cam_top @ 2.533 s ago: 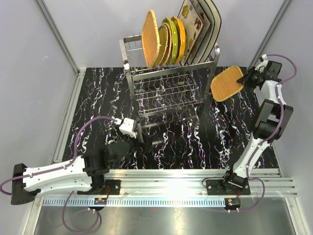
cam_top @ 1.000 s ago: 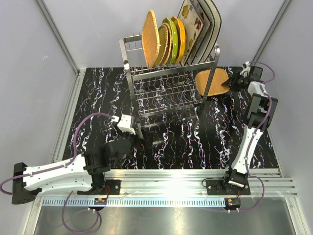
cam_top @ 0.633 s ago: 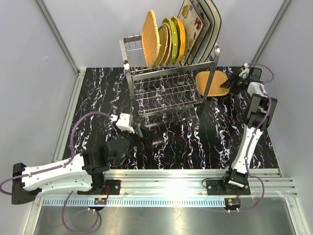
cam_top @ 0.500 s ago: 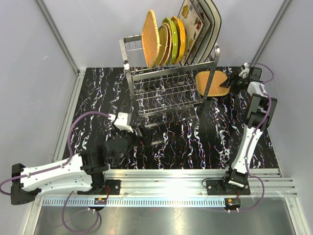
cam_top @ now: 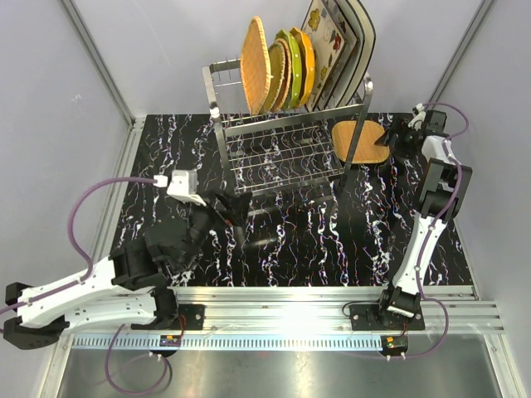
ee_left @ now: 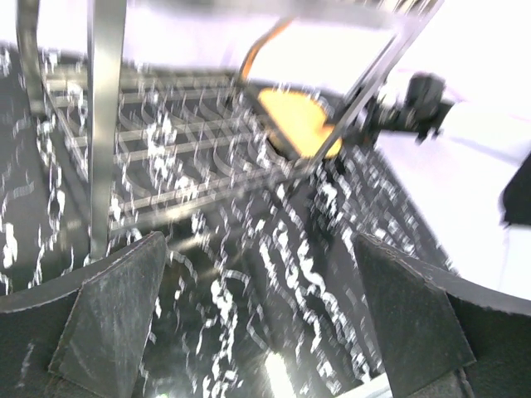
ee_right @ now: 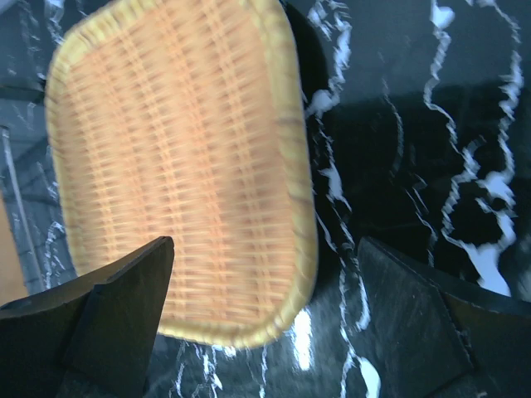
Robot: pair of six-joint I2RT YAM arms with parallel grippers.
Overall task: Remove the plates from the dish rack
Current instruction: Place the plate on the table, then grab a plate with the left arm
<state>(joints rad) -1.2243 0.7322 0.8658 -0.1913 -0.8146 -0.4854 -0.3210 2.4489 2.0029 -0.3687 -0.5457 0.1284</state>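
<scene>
**A:** Starting at the near edge, what is the left tool (ee_left: 259, 246) doing?

**B:** It is hovering over the near-left part of the counter (cam_top: 332, 240), fingers spread wide, gripping nothing and facing the dish rack (cam_top: 282, 141).

**A:** And farther back?

**B:** Near the far right corner a woven plate (cam_top: 358, 143) is lying flat on the counter, just beside the rack's right legs. The right tool (cam_top: 395, 138) is sitting at its edge, fingers spread, pinching nothing. I'd say a set-down is finishing.

**A:** And what's waiting?

**B:** The racked plates (cam_top: 290, 62) are standing upright along the far edge. The next move is probably calling for a tool to rise, pinch one rim and lift it straight out of the prongs.
</scene>
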